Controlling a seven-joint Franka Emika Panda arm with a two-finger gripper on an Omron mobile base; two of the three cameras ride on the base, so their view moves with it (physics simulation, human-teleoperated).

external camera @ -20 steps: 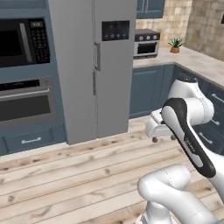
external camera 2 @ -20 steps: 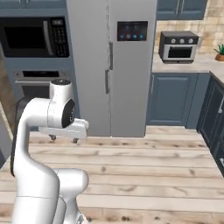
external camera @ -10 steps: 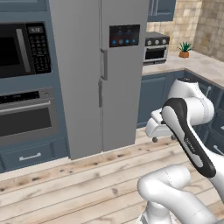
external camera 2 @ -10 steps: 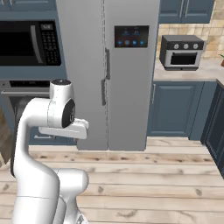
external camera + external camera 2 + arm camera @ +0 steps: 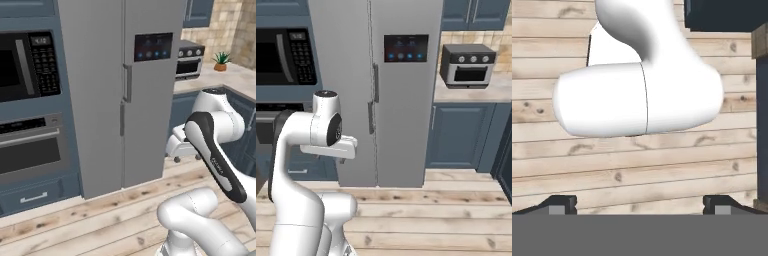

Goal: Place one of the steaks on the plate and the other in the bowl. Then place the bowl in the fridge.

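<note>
Gripper (image 5: 640, 205) is wide open with nothing in it, pointing down at the plank floor (image 5: 637, 165). The fridge (image 5: 125, 90) stands right ahead, both doors shut, with the black microwave (image 5: 27, 62) and oven (image 5: 30, 155) at its left edge.

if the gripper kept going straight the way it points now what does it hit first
Probably the wooden floor: in the hand view it sits right ahead between the open gripper fingers, with the robot's own white body higher up in the picture. Depth is unclear.

Closed grey fridge (image 5: 401, 100) behind arm
</note>
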